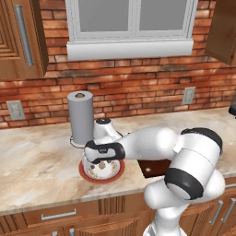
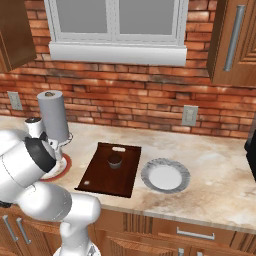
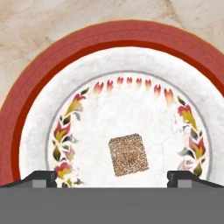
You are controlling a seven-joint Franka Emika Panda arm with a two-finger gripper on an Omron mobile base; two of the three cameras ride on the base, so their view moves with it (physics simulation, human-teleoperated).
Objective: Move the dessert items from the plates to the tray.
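one tan square (image 3: pixel 128 154) left on the red plate (image 3: pixel 39 87); gripper (image 3: pixel 112 178) hangs over it, wide open, empty, since the cupcake (image 2: pixel 115 160) already sits on the tray (image 2: pixel 97 175).

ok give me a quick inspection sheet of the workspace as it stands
surface: marbled beige counter, no spills seen
job's things: dark cupcake already on the wooden tray; tan square piece lies on the red-rimmed plate; grey-white plate right of the tray holds nothing
clutter: grey paper towel roll upright behind the red-rimmed plate
grippers: gripper open above the red-rimmed plate, fingers either side of the tan piece, nothing held
cables: nothing seen
surroundings: brick wall with outlets, window above, wood cabinets at the sides and below
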